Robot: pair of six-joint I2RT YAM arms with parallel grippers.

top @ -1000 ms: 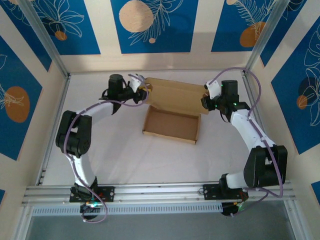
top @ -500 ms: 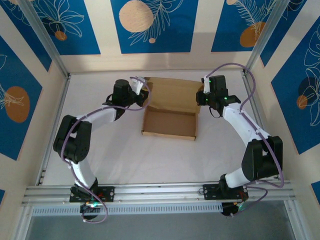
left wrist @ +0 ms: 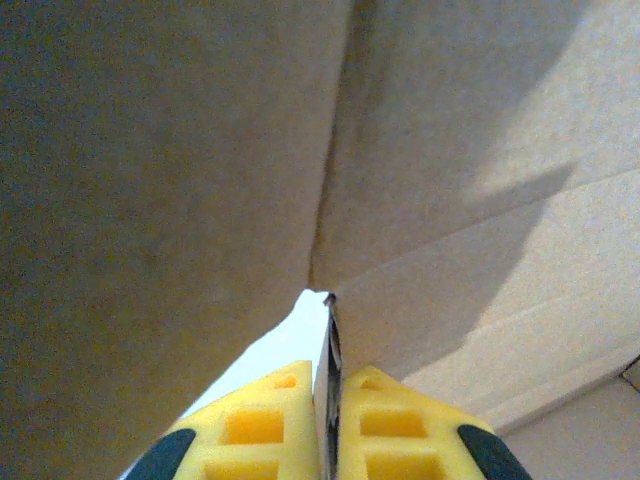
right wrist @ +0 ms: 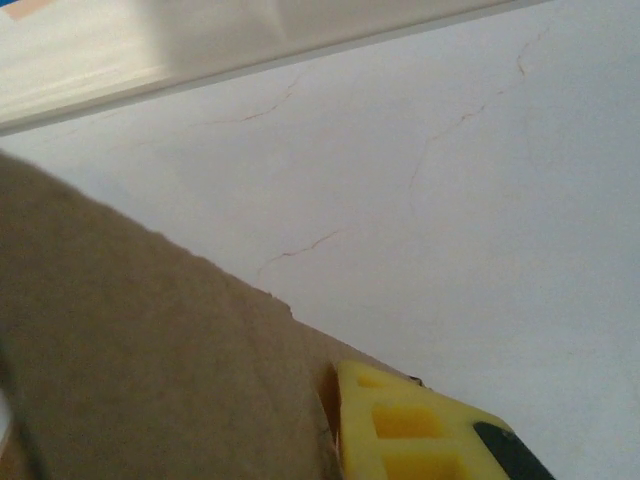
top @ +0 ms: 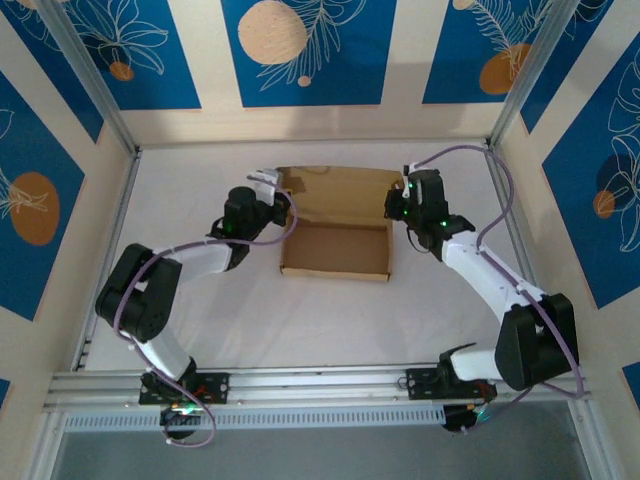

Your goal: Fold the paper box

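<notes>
Paper box [top: 335, 252] sits mid-frame on the tabletop [top: 250, 320] in the overhead view. Its shallow tray has the walls up, and the wide back panel [top: 340, 188] rises behind it toward the top of the picture. My left gripper [top: 278, 197] is at the panel's left edge. On the left wrist view the two yellow pads [left wrist: 265, 425] are pressed together with only a thin cardboard edge between them, so that's a tight pinch on the box. My right gripper [top: 395, 206] is at the panel's right edge. On the right wrist view one yellow finger [right wrist: 420, 430] lies against the cardboard and the other is hidden behind the sheet, so I can't tell whether that side has clamped. I read this as the lid-closing step: both edges taken, panel ready to swing over the tray. The next move calls for a sure hold on the right first. Then both arms should travel together toward the bottom of the frame, kept level so the panel hinges on its crease and doesn't twist. The tray looks light and may slide, so I'd go gently.
</notes>
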